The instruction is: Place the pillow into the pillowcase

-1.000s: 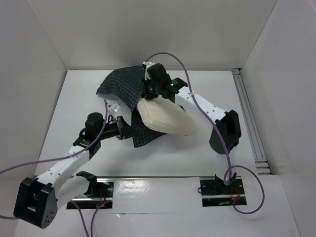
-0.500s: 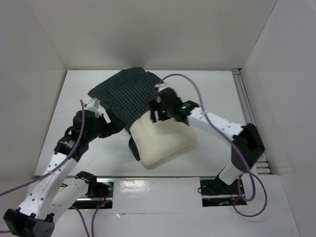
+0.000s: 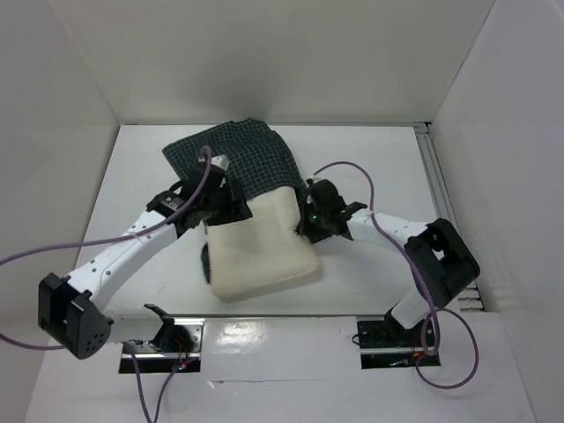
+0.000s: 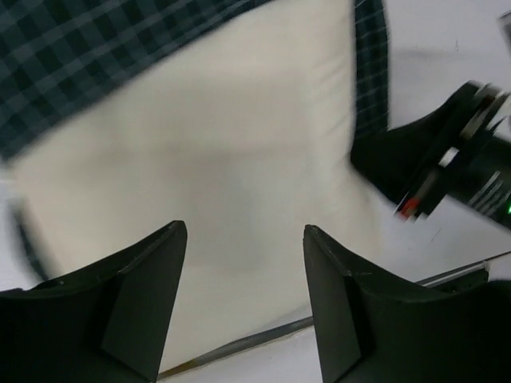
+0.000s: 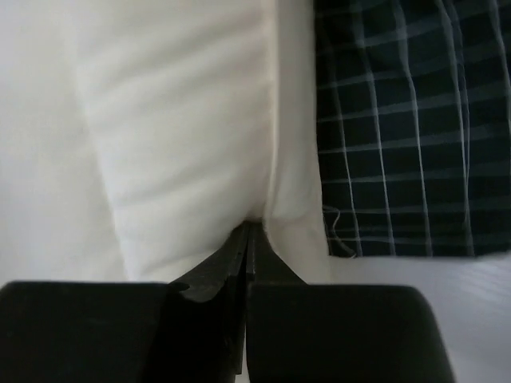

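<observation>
- Near edge: both arm bases stand at the front of the white table (image 3: 379, 167), and a purple cable (image 3: 53, 257) loops off the left arm.
- The pillow (image 3: 260, 251) lies flat mid-table, slightly skewed. Its near end and most of its cream top face are bare.
- The right gripper (image 3: 306, 226) is at the pillow's right edge. Its fingers are pressed together and pinch a fold of the pillow's side. In the right wrist view the tips sit right in the crease, with checked cloth just beside it.
- The left gripper (image 4: 243, 275) is over the far-left part of the pillow, fingers spread wide with nothing between them. The cream face fills the gap below. I cannot tell whether the tips touch it.
- The pillowcase (image 3: 236, 157) lies behind the pillow and runs toward the back wall.
- Its near edge lies over the pillow's far end. I cannot tell whether that end is inside the mouth or only under a flap.
- A strip of checked fabric also runs along the pillow's right edge in the left wrist view. In the top view a dark bit shows at the pillow's left side.
</observation>
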`<action>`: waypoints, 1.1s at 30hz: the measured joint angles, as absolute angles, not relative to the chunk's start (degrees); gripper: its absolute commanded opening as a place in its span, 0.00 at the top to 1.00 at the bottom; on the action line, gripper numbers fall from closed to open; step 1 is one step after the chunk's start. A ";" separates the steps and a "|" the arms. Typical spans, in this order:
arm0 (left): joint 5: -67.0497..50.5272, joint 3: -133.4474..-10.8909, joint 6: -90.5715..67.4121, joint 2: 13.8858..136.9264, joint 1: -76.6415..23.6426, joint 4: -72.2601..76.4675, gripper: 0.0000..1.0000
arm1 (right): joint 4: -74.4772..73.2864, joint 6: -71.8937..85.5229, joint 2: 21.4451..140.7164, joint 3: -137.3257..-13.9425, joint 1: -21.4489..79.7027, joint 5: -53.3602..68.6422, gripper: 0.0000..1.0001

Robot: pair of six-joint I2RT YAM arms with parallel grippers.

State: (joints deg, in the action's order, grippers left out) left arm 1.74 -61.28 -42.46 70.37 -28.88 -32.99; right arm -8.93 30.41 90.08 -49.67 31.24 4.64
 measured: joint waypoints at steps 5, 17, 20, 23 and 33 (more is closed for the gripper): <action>4.49 -67.44 -40.77 78.50 -33.19 -35.18 0.13 | -8.51 31.77 89.82 -53.74 41.06 9.61 0.69; 20.84 -76.62 -39.57 96.25 -43.38 -45.54 0.00 | -11.73 27.29 83.83 -50.98 22.11 10.44 0.08; 23.38 -76.64 -39.05 99.39 -43.92 -46.61 0.00 | -11.73 27.03 83.96 -50.04 22.44 12.45 0.07; 25.67 -76.64 -39.03 102.61 -44.47 -46.57 0.10 | -10.87 26.94 85.60 -50.13 24.49 13.78 0.06; 24.16 -77.14 -37.54 102.67 -41.76 -46.54 1.00 | -8.45 26.13 98.96 -54.19 31.59 18.06 0.39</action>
